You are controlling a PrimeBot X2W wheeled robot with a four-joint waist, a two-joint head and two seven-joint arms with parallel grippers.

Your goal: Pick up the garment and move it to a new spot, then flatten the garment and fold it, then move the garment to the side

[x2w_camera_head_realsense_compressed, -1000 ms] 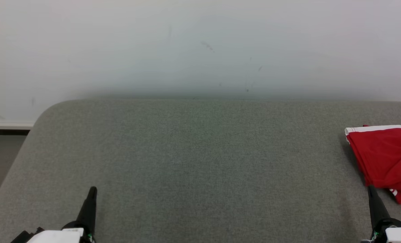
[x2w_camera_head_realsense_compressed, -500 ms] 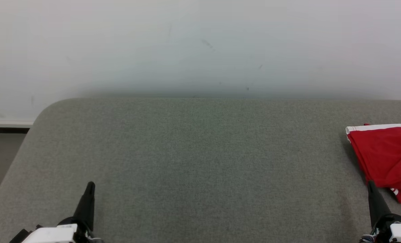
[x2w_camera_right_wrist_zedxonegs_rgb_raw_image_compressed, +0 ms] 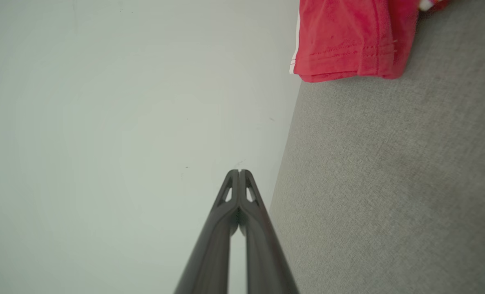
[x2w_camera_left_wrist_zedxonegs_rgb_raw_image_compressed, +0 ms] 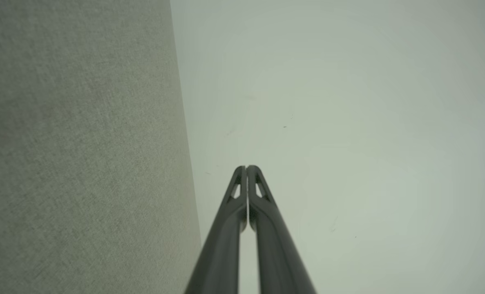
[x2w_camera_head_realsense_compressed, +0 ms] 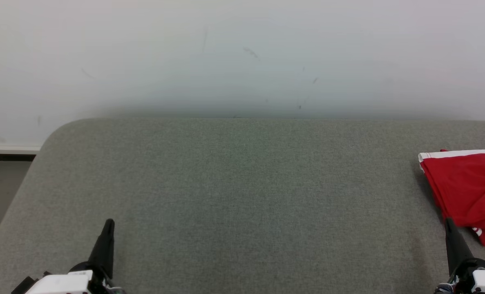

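Observation:
The garment [x2w_camera_head_realsense_compressed: 467, 192] is red with a white band and lies folded at the right edge of the grey padded table [x2w_camera_head_realsense_compressed: 242, 183]; the head view cuts off its right part. In the right wrist view the garment [x2w_camera_right_wrist_zedxonegs_rgb_raw_image_compressed: 348, 38] shows as a red hem at the top. My right gripper [x2w_camera_head_realsense_compressed: 449, 223] is shut and empty, its tip just below the garment's near left corner. In its own view the right gripper [x2w_camera_right_wrist_zedxonegs_rgb_raw_image_compressed: 239, 171] has its fingers pressed together. My left gripper [x2w_camera_head_realsense_compressed: 109, 223] is shut at the lower left, far from the garment. The left gripper [x2w_camera_left_wrist_zedxonegs_rgb_raw_image_compressed: 246, 167] holds nothing.
A pale wall [x2w_camera_head_realsense_compressed: 242, 57] rises right behind the table's far edge. The table's rounded far-left corner [x2w_camera_head_realsense_compressed: 58, 130] gives way to a baseboard and floor [x2w_camera_head_realsense_compressed: 1, 179] at the left. Bare grey surface spreads between the two grippers.
Both grippers have slid slightly: the left tip a little up and left, the right tip a little up. The garment has stayed in place.

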